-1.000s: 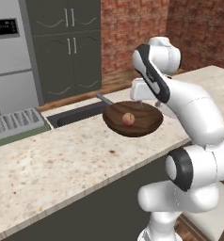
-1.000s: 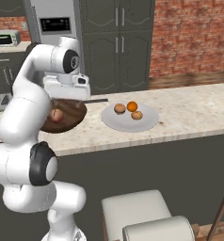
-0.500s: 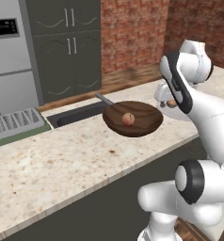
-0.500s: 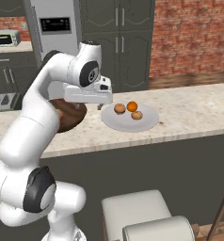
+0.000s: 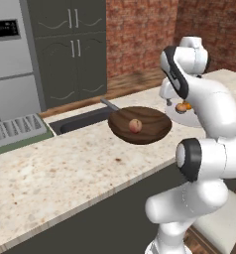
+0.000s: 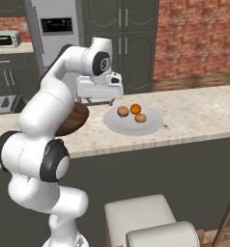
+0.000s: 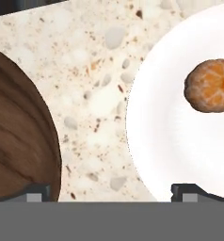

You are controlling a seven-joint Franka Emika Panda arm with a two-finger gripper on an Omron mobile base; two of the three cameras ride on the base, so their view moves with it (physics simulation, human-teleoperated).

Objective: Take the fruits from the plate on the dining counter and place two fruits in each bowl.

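My gripper point(image 7: 111, 190) is open and empty, hovering over the beige dining counter point(image 7: 95, 94) in the gap between the wood bowl point(image 7: 20, 136) and the pale plate point(image 7: 170, 136). Its fingertips point(image 7: 184, 190) straddle that gap. An orange fruit point(image 7: 211, 85) lies on the plate ahead of the right tip. In the right base view the gripper point(image 6: 98, 100) hangs just left of the plate point(image 6: 150, 126), which carries three fruits: brownish point(image 6: 122, 111), orange point(image 6: 135, 109) and tan point(image 6: 140, 117). The wood bowl point(image 5: 149, 133) holds one reddish-peach fruit point(image 5: 135, 125).
A sink point(image 5: 80, 121) and a dish rack point(image 5: 16, 129) lie beyond the bowl. Behind them stand dark cabinets point(image 5: 70, 54) and a fridge point(image 6: 56, 29); a toaster oven point(image 6: 8, 39) sits on the back counter. A padded stool point(image 6: 146, 217) stands below the counter's front.
The arm has swung right, from above the wood bowl to the near edge of the plate. The gripper stayed open and empty. The fruit in the bowl has not moved.
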